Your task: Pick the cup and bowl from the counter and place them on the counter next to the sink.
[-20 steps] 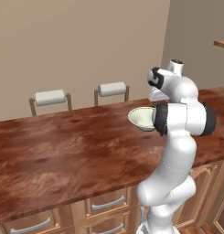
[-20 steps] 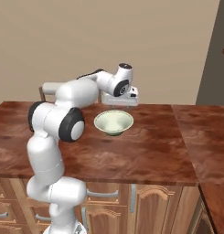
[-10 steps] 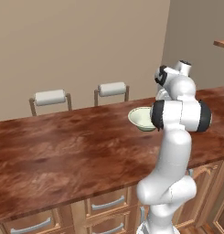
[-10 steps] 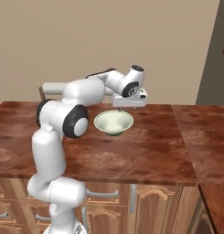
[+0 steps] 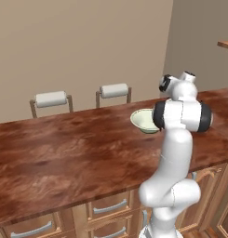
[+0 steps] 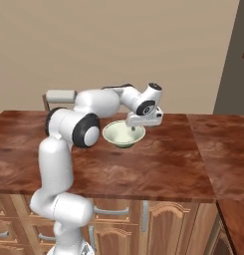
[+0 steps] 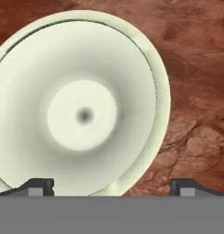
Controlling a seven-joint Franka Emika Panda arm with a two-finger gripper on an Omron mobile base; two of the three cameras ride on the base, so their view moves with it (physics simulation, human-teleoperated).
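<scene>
Bowls: I count one bowl (image 6: 123, 134), pale cream, standing upright on the counter (image 6: 158, 164); I also see it in the left base view (image 5: 144, 121) and from above in the hand view (image 7: 77, 105).
Counter: one long reddish-brown slab (image 5: 64, 153), with wooden drawers and cabinet doors below it.
Chairs: two chair backs (image 5: 51, 99) with pale top rolls stand behind the far edge of the counter in the left base view.
Arm: one white arm, reaching forward over the counter to the bowl.
Gripper: I see it (image 6: 143, 121) just above the right side of the bowl's rim in the right base view; in the hand view (image 7: 111, 185) its two fingertips (image 7: 40, 186) stand wide apart.
Gripper state: spread wide, holding nothing; one tip sits over the bowl's inside, the other over bare counter, so the rim lies between them. Whether either tip touches the bowl I cannot tell.
Bowl position: toward the far side of the counter, apart from its edges.
</scene>
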